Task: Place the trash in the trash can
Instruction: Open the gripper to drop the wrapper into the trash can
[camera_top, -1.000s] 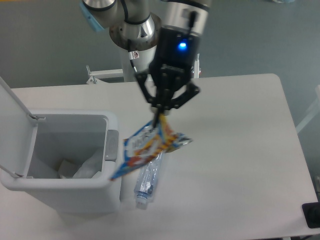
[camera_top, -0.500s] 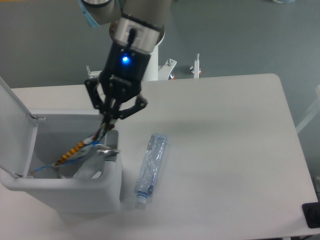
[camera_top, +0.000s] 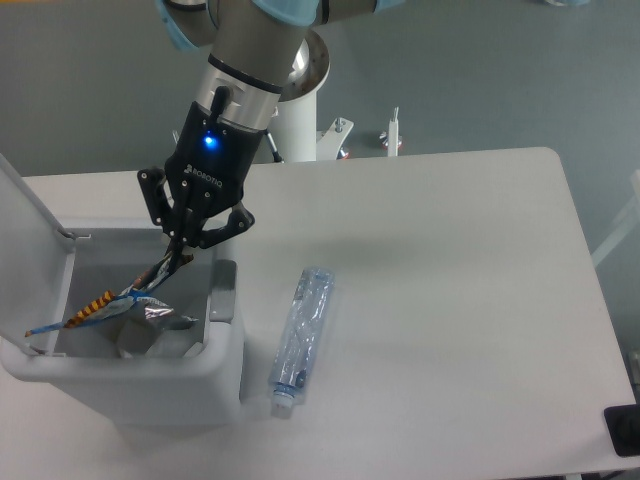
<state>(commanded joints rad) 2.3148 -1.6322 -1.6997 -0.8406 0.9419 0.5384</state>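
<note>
My gripper (camera_top: 181, 250) hangs over the open trash can (camera_top: 222, 345), shut on one corner of the blue-orange snack packet (camera_top: 110, 303). The packet dangles down to the left inside the bin's opening, its far end near the left rim. The clear crushed water bottle (camera_top: 300, 338) lies on the white table just right of the trash can, cap end pointing toward the front edge. The can's lid (camera_top: 22, 210) stands raised at the left.
Pale crumpled material (camera_top: 160, 330) lies in the bottom of the bin. A white arm pedestal (camera_top: 300, 125) and metal brackets (camera_top: 392, 135) stand at the table's back edge. A dark object (camera_top: 625, 430) sits at the front right corner.
The gripper has carried the snack packet leftward from above the bottle to over the bin, and the packet now hangs inside the opening. The bottle has stayed in place.
</note>
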